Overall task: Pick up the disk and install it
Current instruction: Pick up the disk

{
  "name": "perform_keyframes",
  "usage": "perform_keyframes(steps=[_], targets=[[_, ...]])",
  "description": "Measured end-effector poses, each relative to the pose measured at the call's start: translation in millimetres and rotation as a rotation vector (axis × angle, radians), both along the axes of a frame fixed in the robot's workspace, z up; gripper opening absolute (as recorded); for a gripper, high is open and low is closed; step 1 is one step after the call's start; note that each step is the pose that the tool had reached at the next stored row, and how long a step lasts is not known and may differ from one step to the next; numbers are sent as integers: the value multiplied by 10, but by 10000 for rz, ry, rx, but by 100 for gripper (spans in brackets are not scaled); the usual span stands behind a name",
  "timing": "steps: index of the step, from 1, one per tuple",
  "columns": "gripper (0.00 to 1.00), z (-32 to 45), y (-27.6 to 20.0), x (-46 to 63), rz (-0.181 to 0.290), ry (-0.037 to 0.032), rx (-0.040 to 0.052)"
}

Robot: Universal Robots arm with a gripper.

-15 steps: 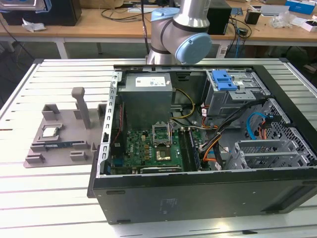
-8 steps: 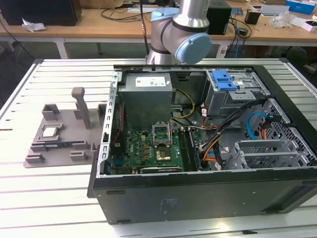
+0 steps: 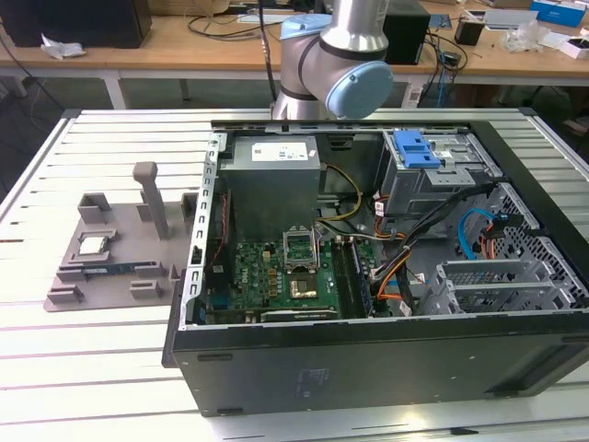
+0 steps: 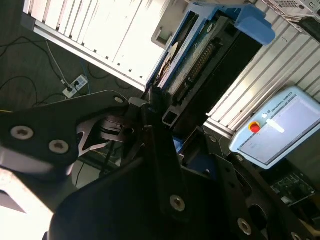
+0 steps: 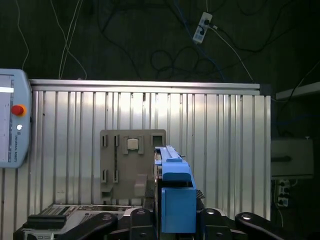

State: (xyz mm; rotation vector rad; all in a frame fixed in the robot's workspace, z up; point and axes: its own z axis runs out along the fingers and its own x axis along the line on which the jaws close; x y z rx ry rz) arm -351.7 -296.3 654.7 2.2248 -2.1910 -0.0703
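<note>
- The gripper (image 4: 161,106) pinches the disk (image 4: 197,55); in the second wrist view we see its dark fingers (image 4: 150,107) clamped against one end of it.
- The disk hangs in the air, off the table and outside the computer case, turned on edge. Its blue bracket frames it, and a connector row runs along one side.
- In the first wrist view we see the disk (image 5: 175,192) edge-on between the gripper's (image 5: 172,222) black links, with the blue bracket facing the camera.
- The slatted table (image 5: 225,140) lies well below the disk.
- A grey fixture (image 5: 120,165) sits on the table under the held disk, with a small square chip (image 5: 132,144) in it.
- A teach pendant (image 5: 12,125) with a red button lies near the table's edge. We see it in both wrist views (image 4: 277,130).
- In the exterior view, the arm (image 3: 336,55) rises out of frame behind the open computer case (image 3: 386,368).
- A grey cage with a blue latch (image 3: 416,152) sits inside the case.
- The fixture (image 3: 110,258) and its chip (image 3: 95,244) are on the exterior view's left of the case, just beside it.
</note>
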Motion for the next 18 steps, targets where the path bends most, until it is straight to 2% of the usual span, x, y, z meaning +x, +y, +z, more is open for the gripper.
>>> perform_keyframes(steps=[7,13,15,18], targets=[[37,168,0,0,0,0,0],[37,345,0,0,0,-1,1],[37,372,0,0,0,-1,1],[37,372,1,0,-2,-1,19]])
